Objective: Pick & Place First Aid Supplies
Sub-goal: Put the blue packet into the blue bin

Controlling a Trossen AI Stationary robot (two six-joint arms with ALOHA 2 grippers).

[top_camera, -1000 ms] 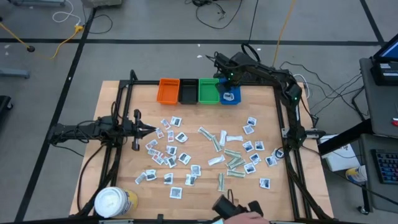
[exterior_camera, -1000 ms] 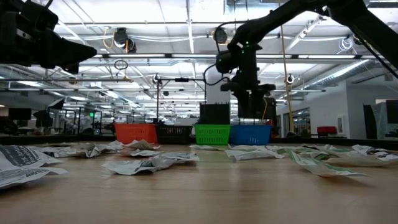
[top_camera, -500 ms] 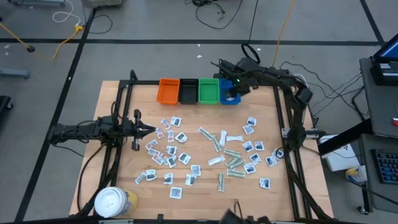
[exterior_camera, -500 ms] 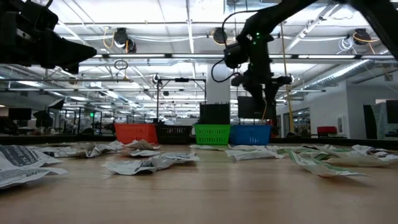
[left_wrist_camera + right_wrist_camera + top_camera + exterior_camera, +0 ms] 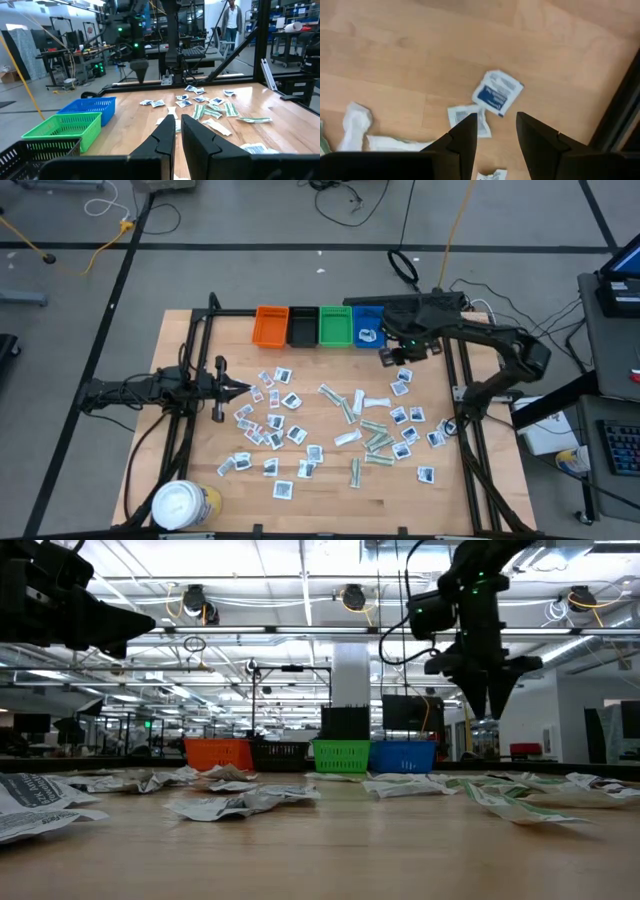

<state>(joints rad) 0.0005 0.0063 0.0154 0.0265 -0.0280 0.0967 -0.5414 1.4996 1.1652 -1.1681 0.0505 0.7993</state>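
— Where is the right gripper [image 5: 392, 358]?

— It hangs above the table [image 5: 190, 330], just beside the row of bins [image 5: 318, 326], at that row's right end. Two packets [image 5: 496, 93] lie on the wood right under its spread fingers, one touching the other.

— And the remaining packets [image 5: 275, 424]?

— They are scattered in front of it, toward the table's middle and near edge.

— The left gripper [image 5: 238, 388]?

— It waits well apart, over the table's left side, its fingers nearly together, with packets just past its tip.
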